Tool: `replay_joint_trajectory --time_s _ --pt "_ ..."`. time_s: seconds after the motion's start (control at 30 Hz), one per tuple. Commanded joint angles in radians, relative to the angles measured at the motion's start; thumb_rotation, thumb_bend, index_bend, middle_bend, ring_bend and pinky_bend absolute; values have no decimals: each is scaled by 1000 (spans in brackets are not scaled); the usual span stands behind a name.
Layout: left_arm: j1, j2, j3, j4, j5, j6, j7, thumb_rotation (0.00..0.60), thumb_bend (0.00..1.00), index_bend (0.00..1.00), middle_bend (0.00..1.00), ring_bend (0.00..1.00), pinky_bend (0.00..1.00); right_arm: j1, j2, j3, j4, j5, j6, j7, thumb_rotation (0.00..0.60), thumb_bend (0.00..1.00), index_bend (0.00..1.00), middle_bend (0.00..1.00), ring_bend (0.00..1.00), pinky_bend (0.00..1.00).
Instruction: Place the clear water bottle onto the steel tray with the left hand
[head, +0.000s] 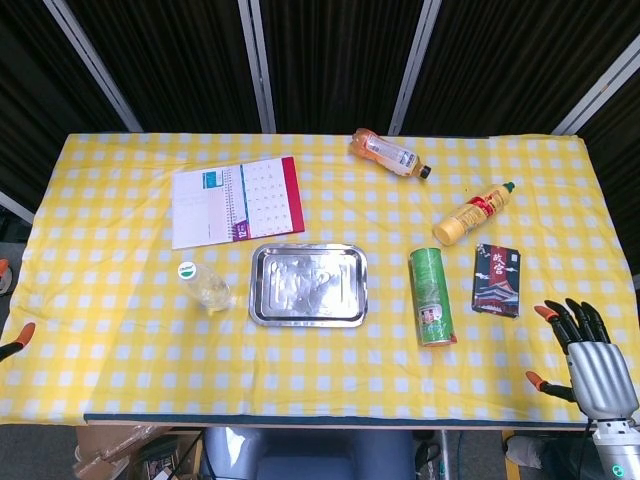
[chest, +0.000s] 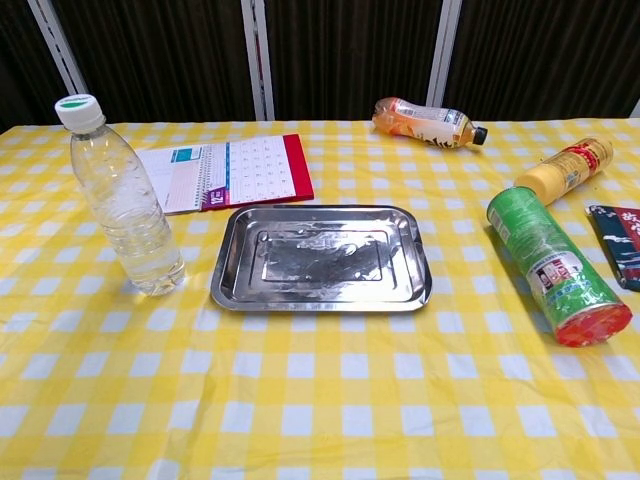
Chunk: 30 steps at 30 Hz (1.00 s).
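Note:
The clear water bottle (head: 205, 287) with a green-and-white cap stands upright on the yellow checked cloth, just left of the empty steel tray (head: 308, 285). The chest view shows the bottle (chest: 125, 205) a short gap left of the tray (chest: 320, 258). Only two orange fingertips of my left hand (head: 12, 338) show at the far left edge, well left of the bottle; they are apart and hold nothing. My right hand (head: 592, 365) hovers off the table's front right corner, fingers spread and empty.
A calendar (head: 238, 200) lies behind the bottle and tray. Right of the tray lie a green chip can (head: 432, 296), a dark packet (head: 497, 279), a yellow sauce bottle (head: 472, 213) and, further back, an orange drink bottle (head: 390, 153).

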Motion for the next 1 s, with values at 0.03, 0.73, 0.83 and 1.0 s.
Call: replay_joint_trajectory --time_s 0.03,0.73,0.83,1.0 --pt "-8 -2 1 2 6 -13 -13 600 279 36 5 0 0 1 1 0 1 2 -2 2 600 157 174 149 42 19" --pt "-271 -18 -14 -76 23 -564 -784 600 253 62 5 0 0 1 21 -7 -21 -7 -7 17 600 158 174 149 42 19" --pt "-282 -47 6 -54 57 -567 -784 600 253 62 6 0 0 1 24 -8 -23 -6 -7 18 600 158 174 149 42 19" --pt "-275 -79 15 -50 89 -511 -754 600 253 62 7 0 0 1 28 -10 -27 -7 -11 19 600 158 174 149 42 19"
